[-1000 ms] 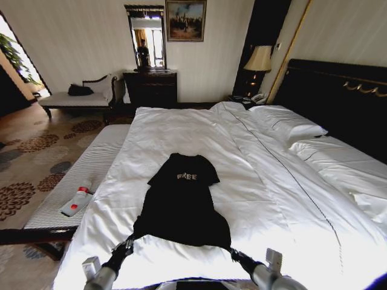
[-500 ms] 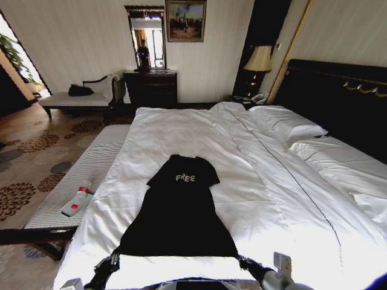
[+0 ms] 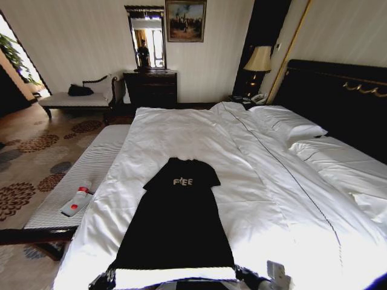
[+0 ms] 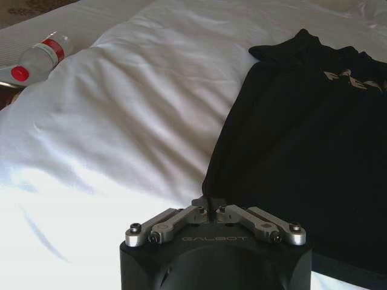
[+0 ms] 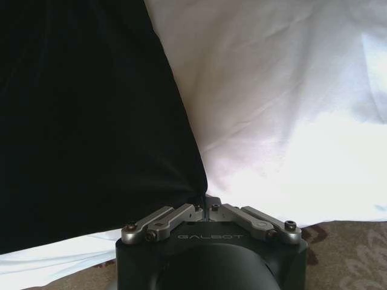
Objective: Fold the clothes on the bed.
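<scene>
Head view, both claws, left claw (image 4: 210,208) and right claw (image 5: 204,205), pinching T-shirt (image 3: 176,223) hem corners at bed (image 3: 272,181) foot edge

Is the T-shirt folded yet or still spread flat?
Spread flat, unfolded: the black T-shirt lies full length on the bed, both sleeves out, lettering showing.

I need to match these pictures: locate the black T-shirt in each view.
Head view: black short-sleeved T-shirt lies lower centre on the white duvet.
Left wrist view: fills the right half.
Right wrist view: covers the left side.
Shared landmark: the white duvet.
</scene>
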Available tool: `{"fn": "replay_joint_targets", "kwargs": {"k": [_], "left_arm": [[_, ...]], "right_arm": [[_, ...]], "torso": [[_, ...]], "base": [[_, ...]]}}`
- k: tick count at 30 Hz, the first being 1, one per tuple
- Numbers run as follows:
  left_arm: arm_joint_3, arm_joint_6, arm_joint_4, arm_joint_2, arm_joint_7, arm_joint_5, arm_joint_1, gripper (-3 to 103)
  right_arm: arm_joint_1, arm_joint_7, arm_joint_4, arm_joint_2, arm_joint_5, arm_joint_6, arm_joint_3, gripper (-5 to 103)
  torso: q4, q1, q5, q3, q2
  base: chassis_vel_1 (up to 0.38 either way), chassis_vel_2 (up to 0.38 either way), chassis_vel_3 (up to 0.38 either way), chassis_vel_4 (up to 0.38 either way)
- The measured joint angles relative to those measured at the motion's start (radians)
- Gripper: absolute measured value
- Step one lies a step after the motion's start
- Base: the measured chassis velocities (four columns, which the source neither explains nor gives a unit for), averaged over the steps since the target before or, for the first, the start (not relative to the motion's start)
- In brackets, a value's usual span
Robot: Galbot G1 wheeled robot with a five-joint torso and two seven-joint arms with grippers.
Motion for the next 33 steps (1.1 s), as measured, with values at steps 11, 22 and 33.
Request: {"fn": "replay_joint_targets", "kwargs": {"k": [11,22,33], "left_arm": [[-0.014,0.022,0.004,0.001,-0.051,0.017,-0.027,24],[-0.076,0.049,-0.122,-0.016,-0.067,0.057,-0.114,68],[-0.028,0.161,-0.138,0.037,-0.128,0.104,-0.304,100]], "right_arm": [[0.001,0.024,0.004,-0.015,-0.019,0.028,0.018,13],[0.242,0.133,0.068,-0.210,0.373,0.045,0.245,56],[0.810,0.275,-0.247,-0.316,0.973,-0.030,0.140,93]], "torso": [[-0.0002,0.000,0.0000,0.000,0.000],[0.0000,0.000,0.0003,0.000,0.000],[-0.0005,0.000,0.0002,0.000,0.000]], "base": [[0.000,0.000,0.000,0.000],[0.000,0.000,0.000,0.000],[0.000,0.000,0.000,0.000]]}}
